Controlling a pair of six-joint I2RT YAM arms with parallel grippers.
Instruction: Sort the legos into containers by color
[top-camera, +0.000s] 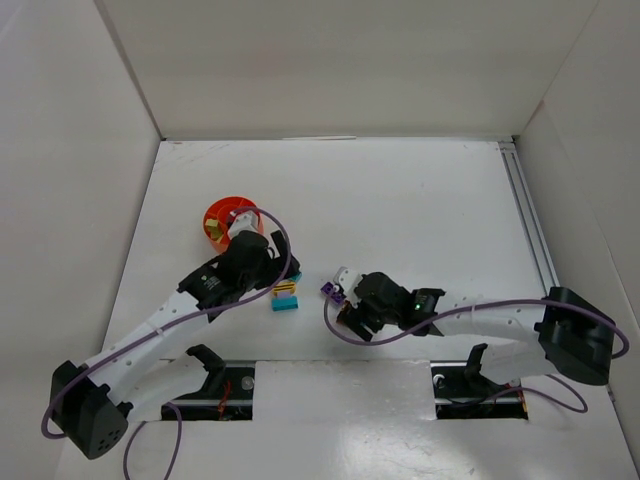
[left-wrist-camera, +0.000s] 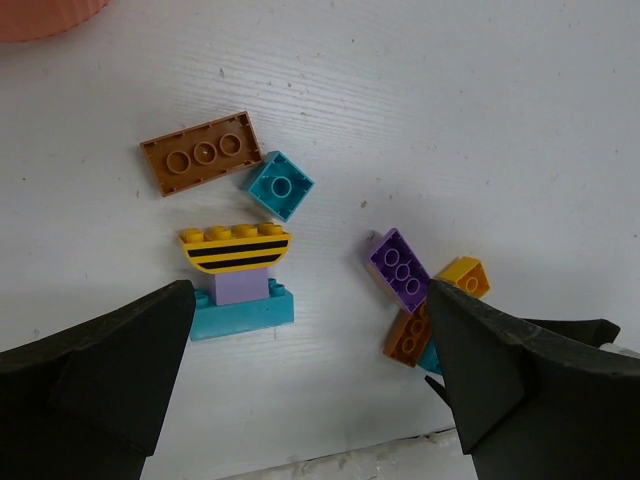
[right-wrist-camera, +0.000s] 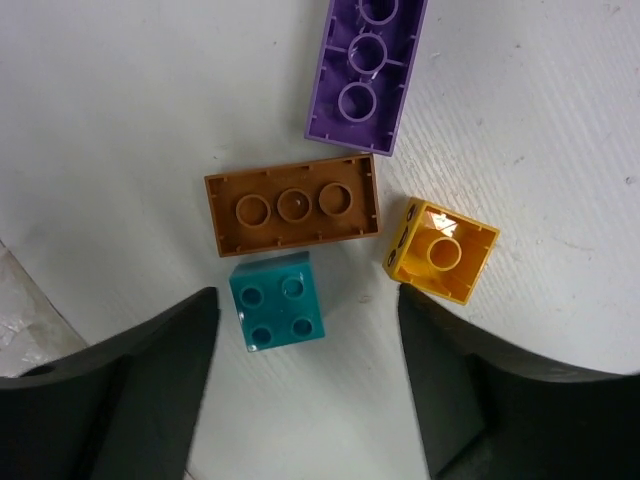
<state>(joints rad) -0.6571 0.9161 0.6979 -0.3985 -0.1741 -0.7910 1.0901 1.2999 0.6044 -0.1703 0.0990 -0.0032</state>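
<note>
Four bricks crowd beneath the right fingers (right-wrist-camera: 140, 390), which stand fairly wide and empty astride the teal brick (right-wrist-camera: 277, 315). It lies just beside the brown brick (right-wrist-camera: 293, 205), with the yellow brick (right-wrist-camera: 442, 250) near. Best to close squarely on the teal sides, lift straight up so neighbours stay put, then carry it to the orange-red bowl (top-camera: 215, 212) beyond the left arm. The left fingers (left-wrist-camera: 100, 380) hang wide open and empty over the striped stack (left-wrist-camera: 238, 275) on the counter (top-camera: 400, 200).

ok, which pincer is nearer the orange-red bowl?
Left. The left pincer hangs just beside the bowl, above the striped stack; the right pincer is farther off to its right, above a purple lego and a brown lego.
</note>
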